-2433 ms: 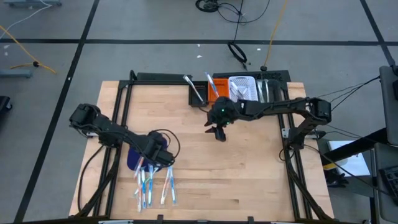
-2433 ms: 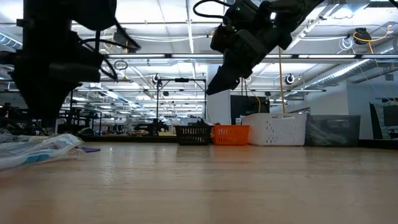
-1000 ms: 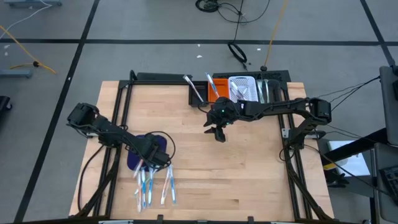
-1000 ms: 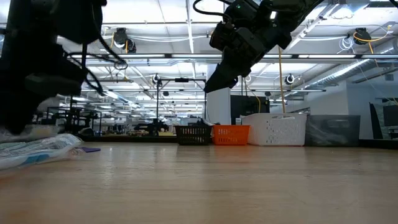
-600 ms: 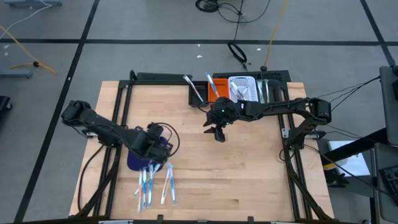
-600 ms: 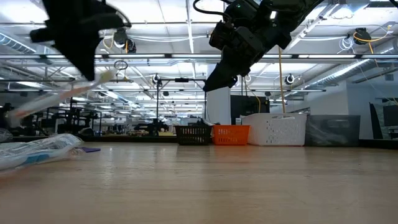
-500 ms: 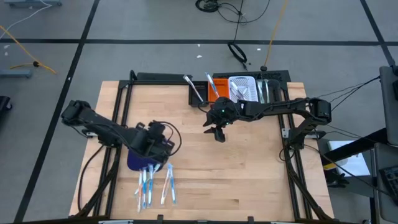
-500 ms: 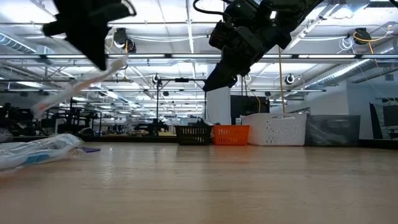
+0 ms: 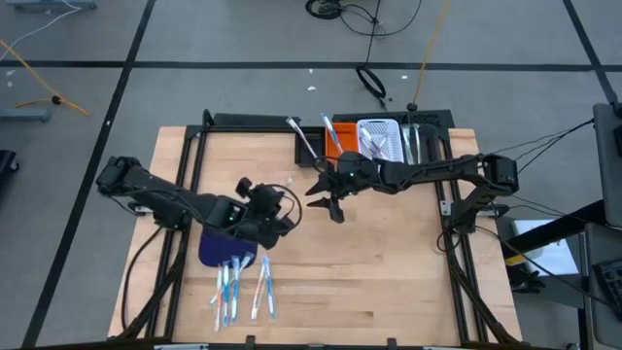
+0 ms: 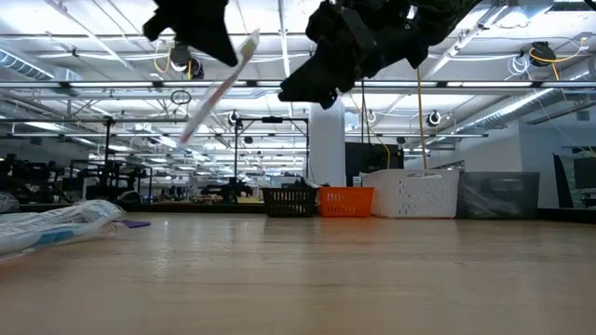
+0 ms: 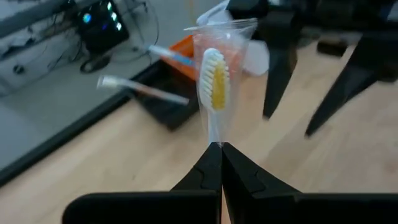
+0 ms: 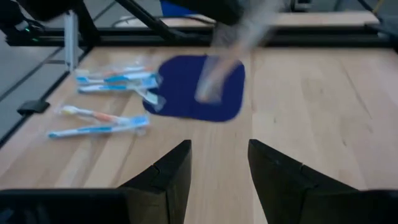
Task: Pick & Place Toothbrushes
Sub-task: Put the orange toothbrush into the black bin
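Wooden table — left claw clamps wrapped toothbrush; right claw apart.

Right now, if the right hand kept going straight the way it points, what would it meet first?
Judging by its wrist view, the open right hand points at bare table just short of the dark blue mat. The left arm's blurred toothbrush crosses higher, probably clear; depth is unclear.

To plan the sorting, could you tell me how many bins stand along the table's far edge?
4, in one row: the black bin, the orange bin, the white bin, and a greyish bin at the right end. None seems hidden.
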